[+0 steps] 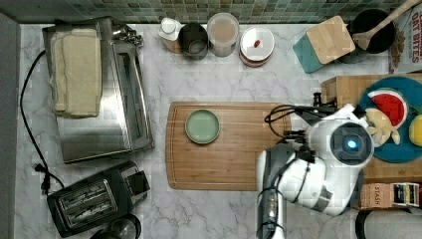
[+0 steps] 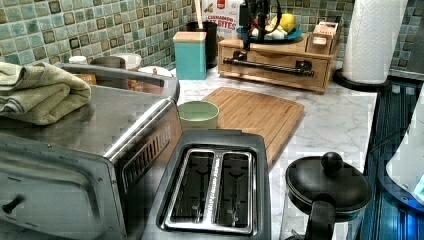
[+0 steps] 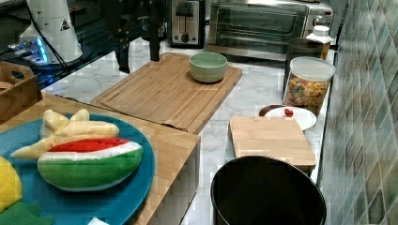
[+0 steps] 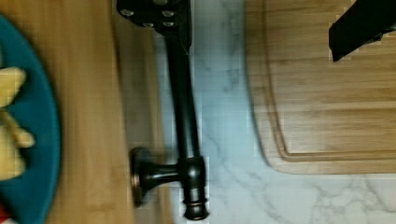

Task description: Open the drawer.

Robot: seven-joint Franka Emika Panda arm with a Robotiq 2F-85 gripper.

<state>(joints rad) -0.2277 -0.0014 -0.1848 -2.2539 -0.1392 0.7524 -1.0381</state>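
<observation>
The drawer (image 2: 272, 75) is the light-wood front of a low box at the counter's back in the left view, and it sits flush with the box. Its long black bar handle (image 2: 270, 66) runs across the front on two posts and appears close up in the wrist view as handle (image 4: 184, 116). My gripper (image 4: 257, 18) is open and hangs above the handle. One finger (image 4: 156, 14) is over the bar beside the drawer front, and the other finger (image 4: 362, 25) is over the cutting board. Both dark fingers of the gripper (image 3: 139, 47) reach down at the board's edge.
A teal plate (image 1: 398, 149) with toy fruit lies on the drawer box. The wooden cutting board (image 1: 234, 159) holds a green bowl (image 1: 202, 126). A toaster oven (image 1: 119, 114), a toaster (image 1: 92, 199), several jars (image 1: 222, 32) and a paper towel roll (image 2: 372, 37) ring the counter.
</observation>
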